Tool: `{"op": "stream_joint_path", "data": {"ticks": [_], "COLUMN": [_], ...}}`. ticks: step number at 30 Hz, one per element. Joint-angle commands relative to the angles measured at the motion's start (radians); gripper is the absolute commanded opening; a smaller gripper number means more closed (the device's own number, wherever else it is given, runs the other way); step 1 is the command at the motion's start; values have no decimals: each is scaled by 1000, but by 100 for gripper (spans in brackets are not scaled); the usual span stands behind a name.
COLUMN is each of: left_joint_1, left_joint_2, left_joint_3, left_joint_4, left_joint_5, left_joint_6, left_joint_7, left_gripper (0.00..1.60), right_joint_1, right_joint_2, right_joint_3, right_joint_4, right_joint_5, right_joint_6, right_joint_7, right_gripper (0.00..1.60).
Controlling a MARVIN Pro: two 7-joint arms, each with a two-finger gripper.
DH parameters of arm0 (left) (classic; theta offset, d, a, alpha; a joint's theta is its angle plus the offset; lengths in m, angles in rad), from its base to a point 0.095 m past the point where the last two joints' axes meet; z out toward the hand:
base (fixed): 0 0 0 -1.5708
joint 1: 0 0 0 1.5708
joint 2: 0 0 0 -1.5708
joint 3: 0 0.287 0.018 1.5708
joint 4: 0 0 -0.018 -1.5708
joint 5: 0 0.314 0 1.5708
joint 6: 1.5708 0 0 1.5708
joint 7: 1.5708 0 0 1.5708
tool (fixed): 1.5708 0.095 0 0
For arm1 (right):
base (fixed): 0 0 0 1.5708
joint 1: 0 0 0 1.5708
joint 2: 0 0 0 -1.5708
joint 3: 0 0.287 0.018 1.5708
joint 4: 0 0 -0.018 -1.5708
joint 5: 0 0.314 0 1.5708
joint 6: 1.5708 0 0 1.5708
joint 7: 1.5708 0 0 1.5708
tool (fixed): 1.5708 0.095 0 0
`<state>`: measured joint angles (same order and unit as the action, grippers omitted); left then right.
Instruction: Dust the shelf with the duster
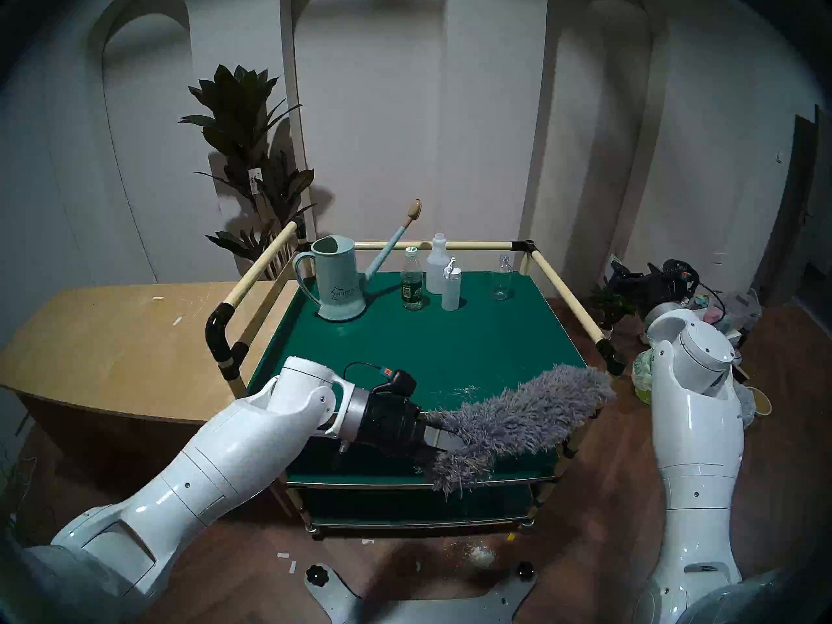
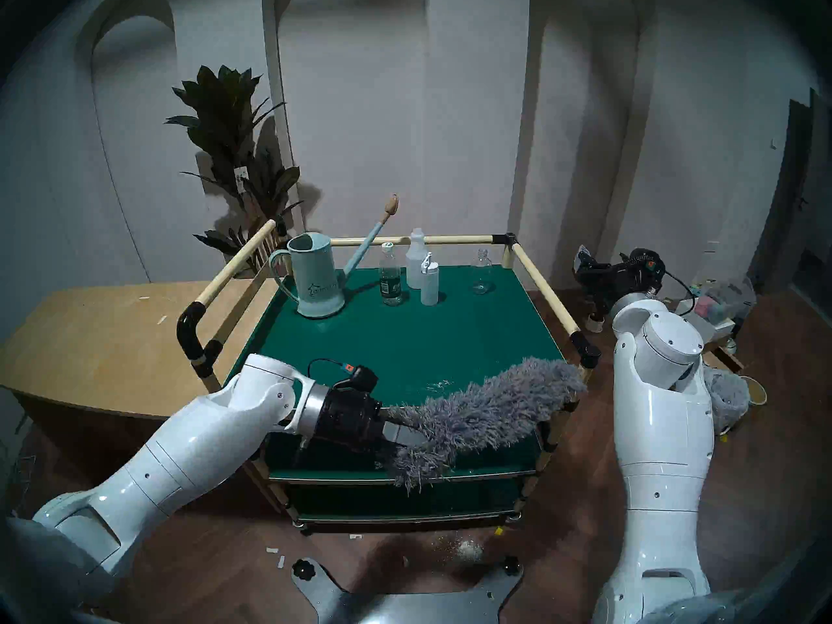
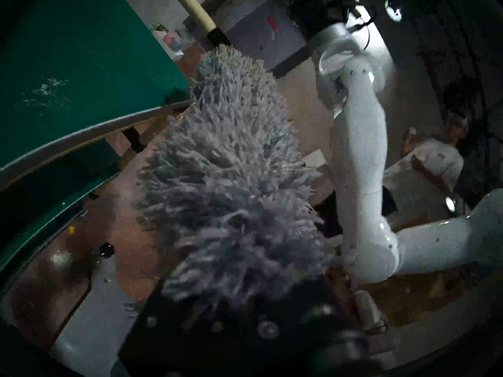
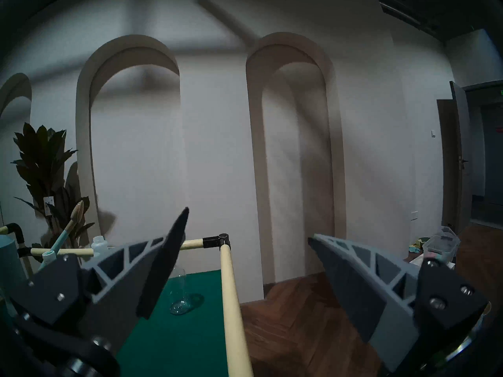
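The long, shaggy grey microfibre duster (image 1: 517,418) is held by its near end in the left gripper (image 1: 427,434), which is clamped tight on it. It is laid low and slantwise across the near right corner of the dark-green top shelf (image 1: 432,339), probably so that the scattered pale crumbs (image 1: 463,390) can be swept off. Its strands look fluffy and overhang the near edge. The right gripper (image 4: 247,262) is kept wide apart and empty beside the cream rail (image 4: 231,286).
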<state>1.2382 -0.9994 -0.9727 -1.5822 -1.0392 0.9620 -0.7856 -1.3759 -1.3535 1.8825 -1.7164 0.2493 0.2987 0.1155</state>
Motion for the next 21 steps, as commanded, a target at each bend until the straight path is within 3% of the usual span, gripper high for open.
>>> {"op": "stream_joint_path", "data": {"ticks": [1, 7, 21], "left_joint_1": [86, 178, 381], "left_joint_2": [54, 122, 268], "left_joint_3": [-136, -238, -479], "left_joint_4": [-67, -129, -257], "left_joint_5": [-62, -89, -182], "left_joint_6": [-2, -19, -61], "left_joint_7": [104, 195, 308], "left_gripper": [0, 0, 0], "right_joint_1": [17, 27, 50], "right_joint_2": [-4, -11, -32], "right_joint_3": [-19, -50, -120], "right_joint_4": [-12, -15, -4], "right_joint_5": [7, 8, 12], "right_joint_6": [-7, -9, -10], "right_joint_7": [16, 30, 46], "right_gripper": [160, 160, 160]}}
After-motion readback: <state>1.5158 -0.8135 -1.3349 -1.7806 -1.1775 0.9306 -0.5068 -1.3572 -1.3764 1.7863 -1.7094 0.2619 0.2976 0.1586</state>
